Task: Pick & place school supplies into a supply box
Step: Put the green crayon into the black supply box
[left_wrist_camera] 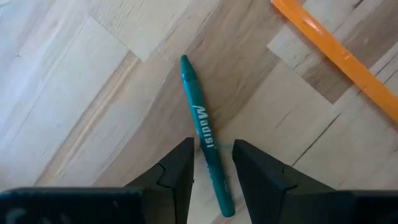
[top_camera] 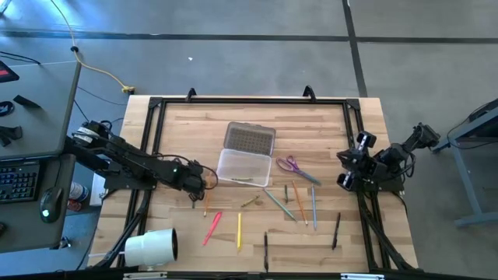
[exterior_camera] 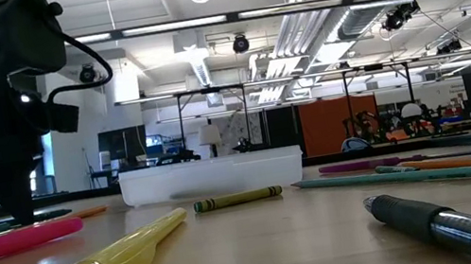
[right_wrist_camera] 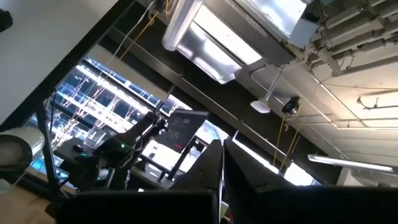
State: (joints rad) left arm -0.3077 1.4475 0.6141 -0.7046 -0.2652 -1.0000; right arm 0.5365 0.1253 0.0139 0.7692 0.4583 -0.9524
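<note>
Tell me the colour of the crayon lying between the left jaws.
Teal-green crayon with white lettering, clearest in the left wrist view.

The table (top_camera: pixel 373 140) was matt pale wood planks; the supply box (top_camera: pixel 243 166) translucent plastic with a ribbed lid.

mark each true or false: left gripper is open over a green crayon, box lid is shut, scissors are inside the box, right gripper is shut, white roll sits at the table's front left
1. The left gripper is open over a green crayon. True.
2. The box lid is shut. False: the lid lies open behind it.
3. The scissors are inside the box. False: they lie on the table, right of the box.
4. The right gripper is shut. True.
5. The white roll sits at the table's front left. True.
</note>
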